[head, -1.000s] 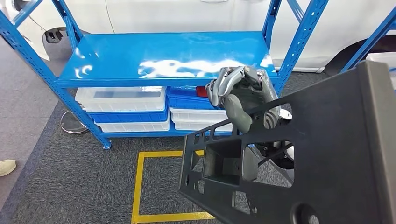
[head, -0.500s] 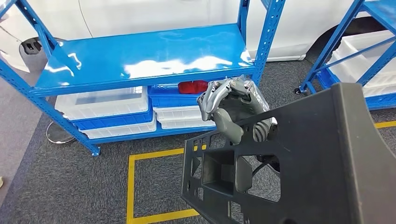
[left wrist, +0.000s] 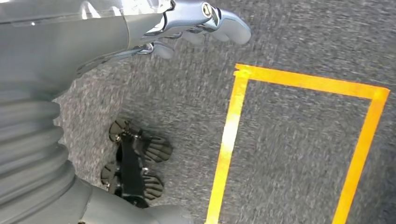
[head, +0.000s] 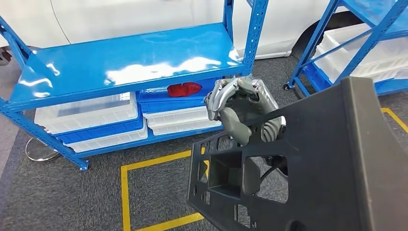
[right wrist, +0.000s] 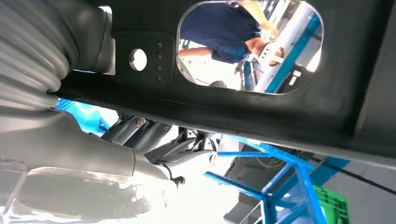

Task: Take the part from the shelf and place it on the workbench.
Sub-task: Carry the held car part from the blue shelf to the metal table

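The part [head: 332, 163], a large black plastic panel with cut-outs, is being held up off the floor in the head view, filling the 3 to 6 o'clock area of the frame. Its long axis is being run diagonally, from the narrow bracket end at about 7 o'clock across to the broad end at about 3 to 4 o'clock; the bracket end is being pointed toward the yellow floor marking [head: 126, 192]. The panel is being tilted, its flat face turned toward the camera.

The part is being gripped by the right hand [head: 243, 113] at its upper edge, near frame centre, fingers curled over the rim and thumb pressed on the near face. In the right wrist view the part [right wrist: 261, 116] is being seen close up as a dark bar with a rounded window, through which a person [right wrist: 224, 28] is being glimpsed.

The left hand [left wrist: 187, 28] is being hung over grey carpet [left wrist: 299, 158]; nothing is being held, fingers loosely extended and apart.

A blue shelf [head: 125, 62] is being shown at 11 o'clock, with white bins [head: 86, 113] stacked under it, well apart from the part.
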